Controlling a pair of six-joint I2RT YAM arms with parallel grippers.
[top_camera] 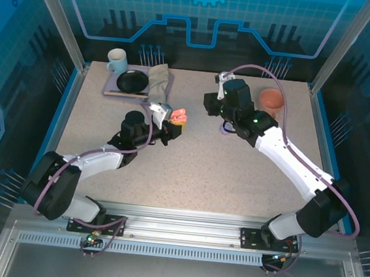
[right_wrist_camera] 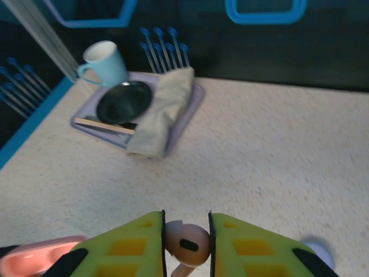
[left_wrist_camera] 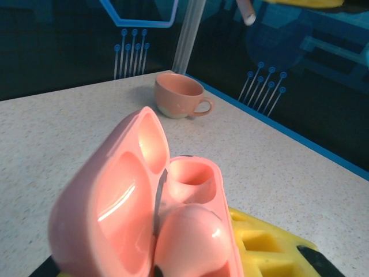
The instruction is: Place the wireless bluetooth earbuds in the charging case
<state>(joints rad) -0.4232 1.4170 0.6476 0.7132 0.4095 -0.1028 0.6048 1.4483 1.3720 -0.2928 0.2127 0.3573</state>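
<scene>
My left gripper point(top_camera: 172, 123) is shut on an open salmon-pink charging case point(left_wrist_camera: 144, 202), held above the table left of centre. Its lid point(left_wrist_camera: 109, 190) stands open to the left. One pink earbud point(left_wrist_camera: 187, 236) sits in the near socket, and the far socket point(left_wrist_camera: 190, 176) is empty. A yellow finger point(left_wrist_camera: 265, 248) shows to the right of the case. My right gripper point(right_wrist_camera: 187, 245) is shut on a salmon-pink earbud point(right_wrist_camera: 188, 242), its stem pointing down. That gripper point(top_camera: 212, 104) hangs right of the case point(top_camera: 179, 116), a short gap apart.
A pink cup point(top_camera: 272, 100) stands at the back right. At the back left a lilac tray point(right_wrist_camera: 193, 101) holds a blue mug point(right_wrist_camera: 104, 62), a black plate point(right_wrist_camera: 124, 101) and a folded cloth point(right_wrist_camera: 164, 109). A small pale lilac object point(right_wrist_camera: 317, 251) lies by my right finger.
</scene>
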